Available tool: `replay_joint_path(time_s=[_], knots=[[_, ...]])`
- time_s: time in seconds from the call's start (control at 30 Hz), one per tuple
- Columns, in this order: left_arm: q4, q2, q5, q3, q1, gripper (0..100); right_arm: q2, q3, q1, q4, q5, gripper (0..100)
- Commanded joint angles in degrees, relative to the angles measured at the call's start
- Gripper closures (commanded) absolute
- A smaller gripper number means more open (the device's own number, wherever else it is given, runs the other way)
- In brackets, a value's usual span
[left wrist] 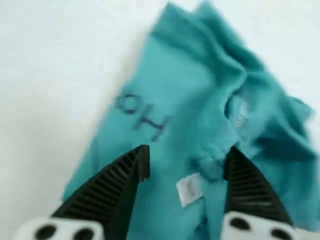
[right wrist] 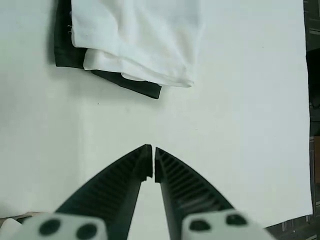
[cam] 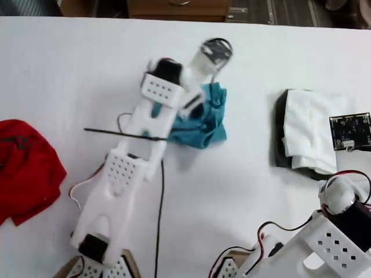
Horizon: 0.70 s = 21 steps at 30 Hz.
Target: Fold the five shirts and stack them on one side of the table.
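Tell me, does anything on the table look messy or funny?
Yes. The teal shirt in the middle is scrunched into a lump under the open left hand, and the red shirt lies in a crumpled heap far off to one side. The white shirt sits neatly folded on the black shirt.

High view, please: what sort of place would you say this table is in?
Probably a robotics lab or workshop bench: the left arm and right arm, with loose cables, sit at a white table holding a crumpled teal shirt; a wooden cabinet stands behind.
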Motion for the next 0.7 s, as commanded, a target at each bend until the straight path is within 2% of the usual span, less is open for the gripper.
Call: replay_joint_path(time_s=[0.0, 0.2, 0.43, 0.67], knots=[[3.87, -4.4, 0.62, -3.38, 3.52, 74, -1.27, -0.18, -0.4, -0.92, -0.35, 97.7], [3.87, -6.59, 0.62, -8.4, 2.2, 74, -1.27, -0.18, -0.4, -0.92, -0.35, 97.7], [-0.44, -5.19, 0.53, -7.69, -4.92, 74, -1.27, -0.09, -0.4, -0.92, -0.35, 97.7], [-3.96, 2.2, 0.62, -6.99, -4.48, 74, -1.27, -0.09, -0.4, -0.92, -0.18, 97.7]])
